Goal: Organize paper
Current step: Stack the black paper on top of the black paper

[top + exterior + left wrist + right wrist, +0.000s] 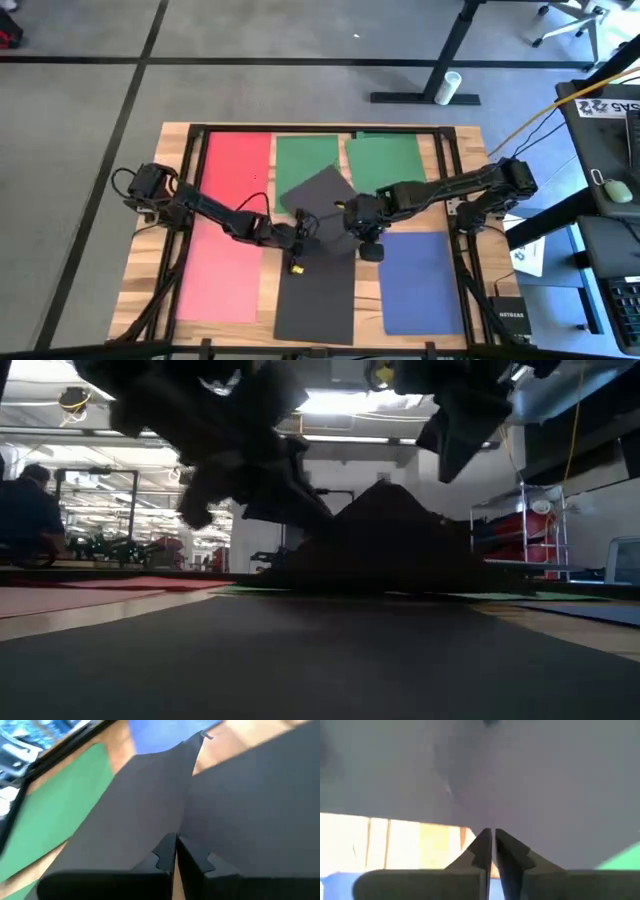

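Observation:
A dark grey sheet of paper [322, 192] lies turned askew at the table's middle, over two green sheets [306, 158] [385, 160]. Its near part is raised like a tent [385, 535] in the low view. My left gripper [306, 232] is shut on it from the left, and my right gripper [350, 228] is shut on it from the right. A second dark grey sheet [316, 295] lies flat at the near middle. A red sheet [228, 225] lies at the left and a blue sheet [420, 282] at the near right. My left gripper pinches an edge of the askew dark grey sheet [178, 827] between its two fingers, coming from the table's left. The sheet rises from the fingers as a ridge, lifted off the sheets below there. My right gripper pinches the same sheet's edge [489, 822] between its two fingers, coming from the table's right. The paper spreads away from the fingers, raised above the table there.
A black frame [446, 180] runs around the working area on the wooden table [148, 250]. Beyond the table's right edge stand a desk with a mouse [618, 190] and a small black box [510, 318]. A person [28, 510] sits far back in the room.

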You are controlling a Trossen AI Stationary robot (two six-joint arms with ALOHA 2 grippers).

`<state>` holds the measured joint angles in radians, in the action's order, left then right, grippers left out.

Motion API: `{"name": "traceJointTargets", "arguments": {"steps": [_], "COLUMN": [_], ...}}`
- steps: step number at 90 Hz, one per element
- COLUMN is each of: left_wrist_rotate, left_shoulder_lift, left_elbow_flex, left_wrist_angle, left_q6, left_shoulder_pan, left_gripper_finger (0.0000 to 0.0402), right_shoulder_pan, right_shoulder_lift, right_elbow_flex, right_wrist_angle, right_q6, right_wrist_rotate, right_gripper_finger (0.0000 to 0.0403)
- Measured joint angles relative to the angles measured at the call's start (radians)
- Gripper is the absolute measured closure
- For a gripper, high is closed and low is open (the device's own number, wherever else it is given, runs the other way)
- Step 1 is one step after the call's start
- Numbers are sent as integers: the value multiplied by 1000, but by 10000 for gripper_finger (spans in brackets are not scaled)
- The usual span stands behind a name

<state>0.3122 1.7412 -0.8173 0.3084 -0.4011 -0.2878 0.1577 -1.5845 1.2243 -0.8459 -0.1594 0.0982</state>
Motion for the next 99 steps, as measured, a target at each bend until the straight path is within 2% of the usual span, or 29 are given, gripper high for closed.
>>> {"name": "traceJointTargets", "arguments": {"steps": [24, 41, 69, 81, 99], "left_wrist_rotate": [-28, -113, -115, -163, -254], "left_shoulder_lift": [-5, -6, -6, -6, -6], "left_elbow_flex": [0, 0, 0, 0, 0], "left_wrist_angle": [-180, -248, -245, -246, -288], "left_q6": [-115, -269, -260, -256, -253], "left_shoulder_pan": [-147, -229, -278, -295, -336], "left_gripper_finger": [401, 401, 401, 401, 401], "right_shoulder_pan": [-1, -1, 6, 36, 62], "right_shoulder_lift": [0, 0, -2, -3, -3], "right_elbow_flex": [0, -41, -265, -344, -369], "right_wrist_angle": [-52, -20, 284, 415, 501], "right_q6": [10, 3, -122, -167, -179], "right_wrist_rotate": [-8, 27, 158, 165, 146], "right_gripper_finger": [402, 402, 403, 403, 403]}}
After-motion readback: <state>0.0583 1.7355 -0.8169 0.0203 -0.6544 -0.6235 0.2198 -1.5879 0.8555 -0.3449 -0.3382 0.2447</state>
